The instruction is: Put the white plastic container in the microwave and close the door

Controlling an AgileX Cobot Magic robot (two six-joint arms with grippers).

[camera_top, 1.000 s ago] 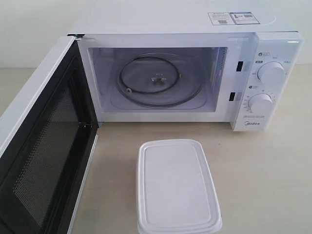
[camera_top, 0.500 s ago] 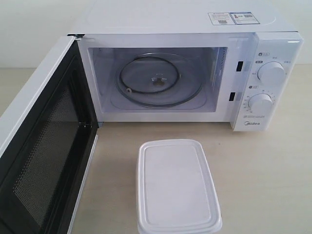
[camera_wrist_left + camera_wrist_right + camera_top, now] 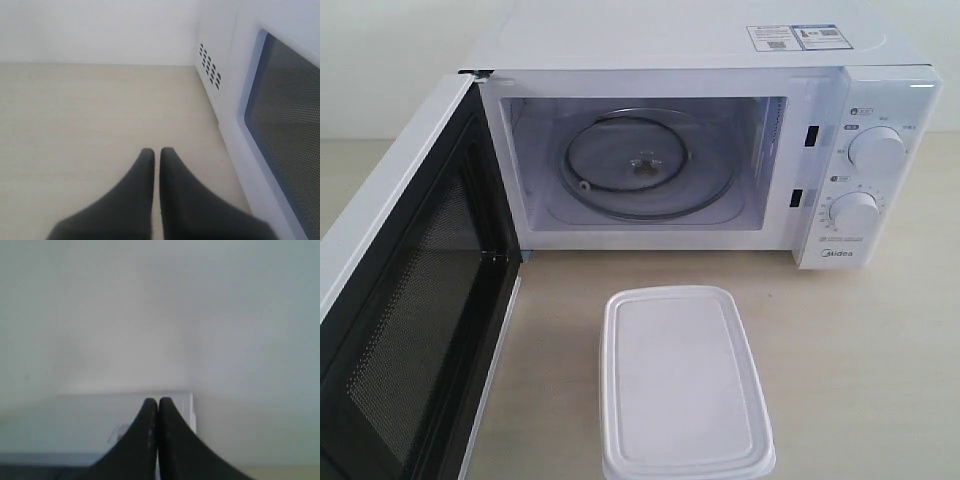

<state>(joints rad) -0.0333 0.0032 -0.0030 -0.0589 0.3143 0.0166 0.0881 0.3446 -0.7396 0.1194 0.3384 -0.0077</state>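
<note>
The container (image 3: pixel 680 385) sits on the tabletop (image 3: pixel 865 360) before the microwave (image 3: pixel 650 35), door (image 3: pixel 420 290) standing wide for loading, while the left end effector (image 3: pixel 157 152) and right end effector (image 3: pixel 158 402) are pinched together, empty.

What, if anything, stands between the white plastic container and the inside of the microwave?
Nothing visible. The door stands open at the left, only bare table lies between the white plastic container and the microwave, and its turntable is empty.
</note>
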